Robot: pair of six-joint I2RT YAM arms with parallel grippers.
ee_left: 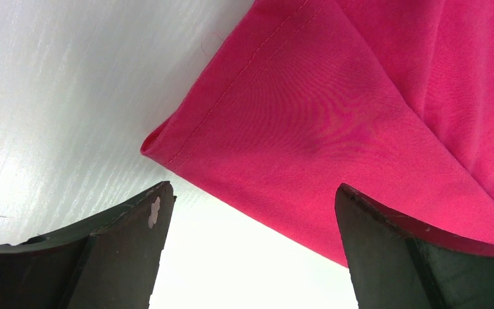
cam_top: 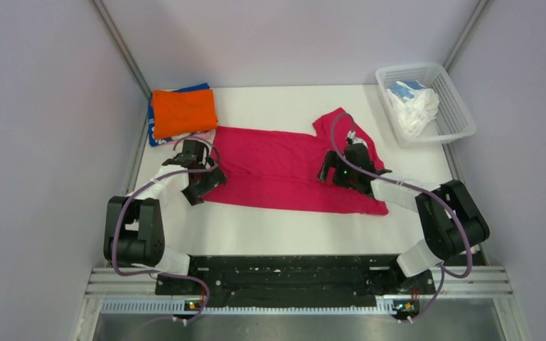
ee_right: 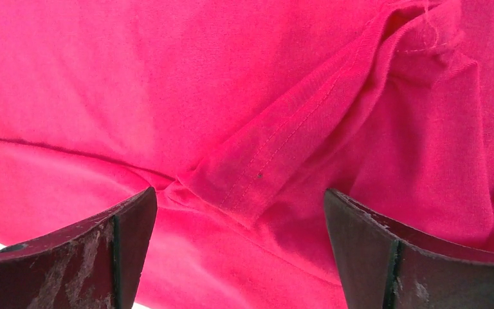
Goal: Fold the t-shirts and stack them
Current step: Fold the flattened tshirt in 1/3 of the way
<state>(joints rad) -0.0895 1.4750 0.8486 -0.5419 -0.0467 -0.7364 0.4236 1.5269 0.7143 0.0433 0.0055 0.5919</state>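
I'm looking into a robotics lab cell: plain panel walls (cam_top: 43, 106) box in a white worktop (cam_top: 291, 234), with a metal rail (cam_top: 494, 278) carrying two bolted arms (cam_top: 135, 231) at its near edge

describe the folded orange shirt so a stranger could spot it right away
Look at the white table and go to its far left corner. The folded orange cloth t-shirt lies there on a blue folded t-shirt. Unlike the crimson-pink t-shirt spread flat mid-table, it is a compact orange rectangle.

Crimson-pink t-shirt (cam_top: 277, 170) flat, half-folded
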